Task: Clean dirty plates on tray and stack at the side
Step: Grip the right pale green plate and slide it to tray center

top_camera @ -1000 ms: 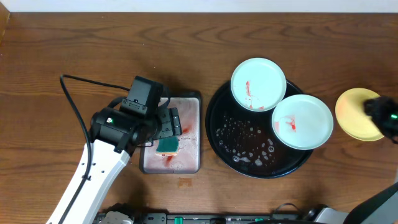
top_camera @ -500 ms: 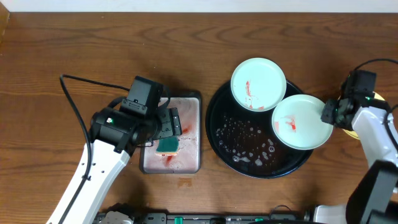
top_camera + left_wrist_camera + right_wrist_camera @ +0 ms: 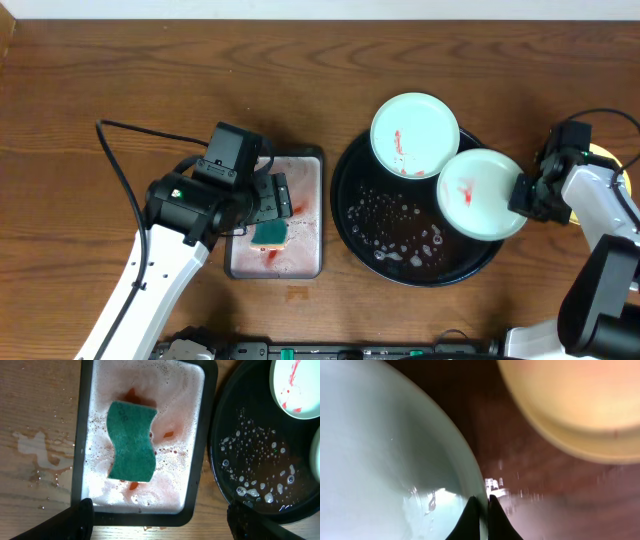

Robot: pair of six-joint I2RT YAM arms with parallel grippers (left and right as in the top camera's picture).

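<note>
right pincer [image 3: 481, 510] pinching mint plate [image 3: 480, 195] rim | left pincer [image 3: 161, 517] wide apart over sponge [image 3: 131, 441]

White arm links [image 3: 150, 290], black joints [image 3: 235, 150], looping black cable [image 3: 115, 160], black left end effector [image 3: 270, 212], perhaps a green light [image 3: 178, 193].

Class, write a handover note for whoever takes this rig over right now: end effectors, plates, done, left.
Left end effector: open, above the green sponge lying in the soapy silver pan.
Right end effector: shut on the rim of the nearer mint plate, at the black tray's right edge.
Far mint plate: on the tray's far rim. Both show red smears.
Yellow plate: on the table right of the tray, no red visible.
Done: apparently the yellow plate. Left: wipe both mint plates, stack on it.
</note>
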